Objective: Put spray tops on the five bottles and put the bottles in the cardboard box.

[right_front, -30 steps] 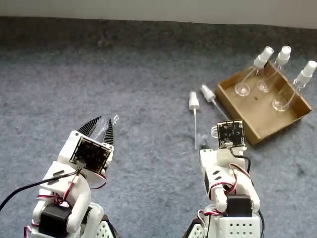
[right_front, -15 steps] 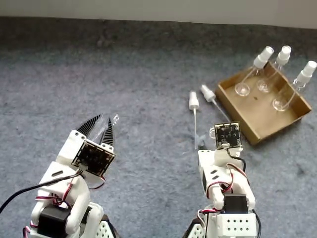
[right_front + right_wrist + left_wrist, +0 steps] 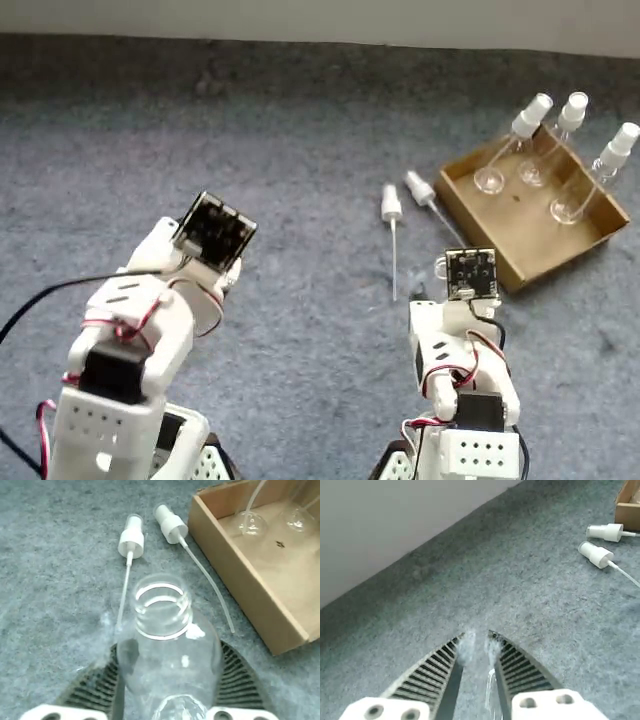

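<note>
right gripper: clamped round a clear bottle. The open neck points forward and has no top on it.
straight ahead: a spray top lies just past the bottle mouth. Its head is at the far end and its tube runs back toward the gripper, with the tip just beside the bottle's flank. Its long axis is roughly in line with the bottle's.
next out: the other spray top is just beside the first, on the box side. Its tube slants along the box wall.
box: forward and to the right of this gripper. Three capped bottles lean inside it.
left gripper: looks shut, with no bottle in it. Only clear glints show between the fingers, so that's my read. Both tops are well off, forward and to its right.
nearer arm: the right one, by a lot.
next move, my guess: the left gripper looks free, so it has to open before a top can be picked up. Grab the head end, since the thin tube will flex.
</note>
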You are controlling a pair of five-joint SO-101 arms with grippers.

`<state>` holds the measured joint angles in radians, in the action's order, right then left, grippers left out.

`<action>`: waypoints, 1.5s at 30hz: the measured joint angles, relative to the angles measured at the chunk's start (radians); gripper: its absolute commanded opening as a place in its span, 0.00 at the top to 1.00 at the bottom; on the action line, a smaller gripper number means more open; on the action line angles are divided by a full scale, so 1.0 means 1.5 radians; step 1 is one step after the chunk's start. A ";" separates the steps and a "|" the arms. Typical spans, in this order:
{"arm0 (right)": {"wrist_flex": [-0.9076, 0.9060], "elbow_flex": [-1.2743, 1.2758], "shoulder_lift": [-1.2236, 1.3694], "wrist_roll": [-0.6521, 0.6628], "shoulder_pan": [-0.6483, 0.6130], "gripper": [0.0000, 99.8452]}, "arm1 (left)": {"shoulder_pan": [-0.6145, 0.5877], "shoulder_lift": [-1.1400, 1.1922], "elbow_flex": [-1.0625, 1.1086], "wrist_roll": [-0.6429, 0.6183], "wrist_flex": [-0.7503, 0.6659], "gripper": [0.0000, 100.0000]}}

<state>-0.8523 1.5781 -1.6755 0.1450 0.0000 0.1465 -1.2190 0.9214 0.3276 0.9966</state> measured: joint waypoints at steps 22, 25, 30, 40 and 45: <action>0.000 0.000 0.000 0.000 0.032 0.87 | 0.149 0.599 -0.352 -0.042 0.000 0.95; 0.000 0.000 0.000 0.000 0.045 0.87 | 0.153 0.697 -0.434 -0.092 0.004 0.88; 0.000 0.000 0.000 -0.003 0.047 0.87 | 0.152 0.855 -0.589 -0.173 0.054 0.80; 0.000 0.000 0.000 -0.004 0.046 0.87 | 0.179 1.175 -0.906 -0.404 0.109 0.69; 0.000 0.000 0.000 -0.004 0.046 0.87 | 0.219 1.313 -1.035 -0.582 0.111 0.56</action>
<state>-0.8523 1.5781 -1.6755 0.1389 0.0690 0.4749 0.7511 -0.6314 -0.5455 1.1638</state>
